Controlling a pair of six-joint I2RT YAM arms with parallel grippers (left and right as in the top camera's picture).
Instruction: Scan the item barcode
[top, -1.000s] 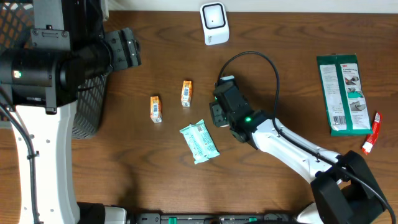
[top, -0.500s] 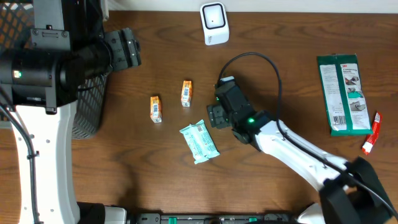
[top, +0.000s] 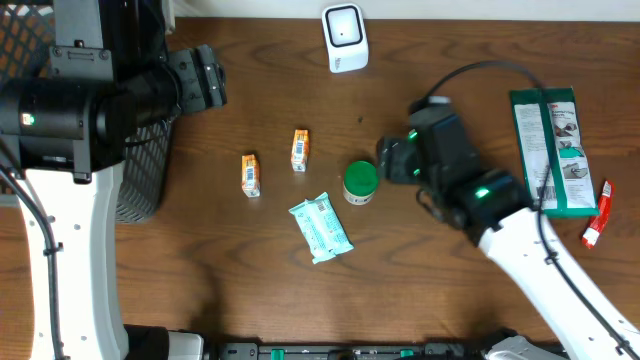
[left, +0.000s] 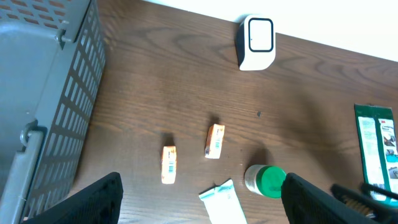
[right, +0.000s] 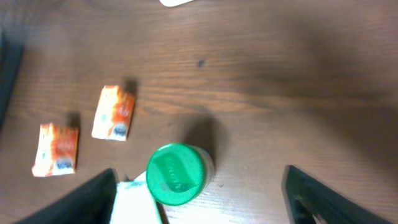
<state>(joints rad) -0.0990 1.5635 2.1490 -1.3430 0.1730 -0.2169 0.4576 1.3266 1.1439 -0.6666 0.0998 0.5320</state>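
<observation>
A small jar with a green lid (top: 360, 182) stands upright on the wooden table, free of both grippers. My right gripper (top: 386, 160) hovers just right of it, open and holding nothing; in the right wrist view the jar (right: 176, 174) sits below, between the spread fingers of the right gripper (right: 199, 199). The white scanner (top: 344, 37) stands at the table's far edge. My left gripper (top: 212, 80) hangs high at the left near the basket, open and empty. In the left wrist view the scanner (left: 256, 42) and the jar (left: 266, 181) both show.
Two orange packets (top: 299, 149) (top: 251, 174) and a teal pouch (top: 321, 227) lie left of the jar. A green package (top: 548, 150) and a red tube (top: 597, 214) lie at the right. A dark mesh basket (top: 140, 170) stands at the left edge.
My right gripper has opened, let go of the green-lidded jar and drawn back to the right. The jar now stands alone on the table. The left arm has not moved.
</observation>
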